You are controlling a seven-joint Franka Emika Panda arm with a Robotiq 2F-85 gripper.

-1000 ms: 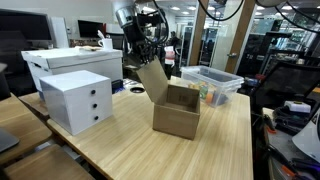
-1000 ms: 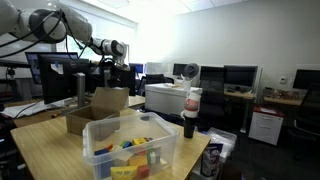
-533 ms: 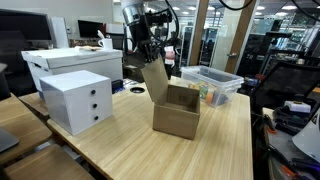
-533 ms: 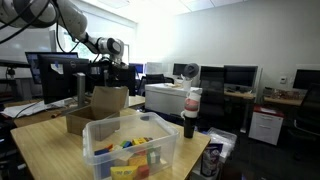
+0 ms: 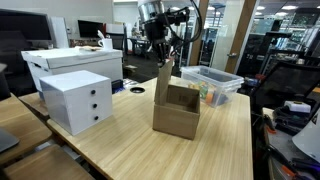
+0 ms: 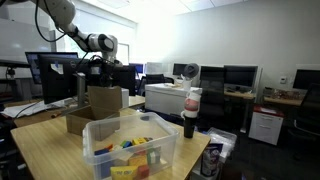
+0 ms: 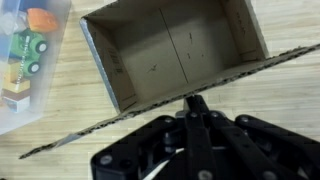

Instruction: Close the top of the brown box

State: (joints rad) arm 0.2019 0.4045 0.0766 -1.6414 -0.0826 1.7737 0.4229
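Note:
The brown box stands open on the wooden table, seen also beyond the bin as the same carton. One flap of its top stands nearly upright on the side away from the bin. My gripper hangs just above that flap, shut, with nothing held. From the wrist, the fingertips press together against the flap's thin edge, and the box's empty inside lies beyond it. In an exterior view the gripper sits above the raised flap.
A white drawer unit stands beside the box, and a bigger white box behind it. A clear plastic bin of coloured toys lies on the other side, close to the carton. A dark bottle stands near the bin.
My gripper has moved across toward the bin side, staying shut. The flap has swung from leaning outward to nearly upright.

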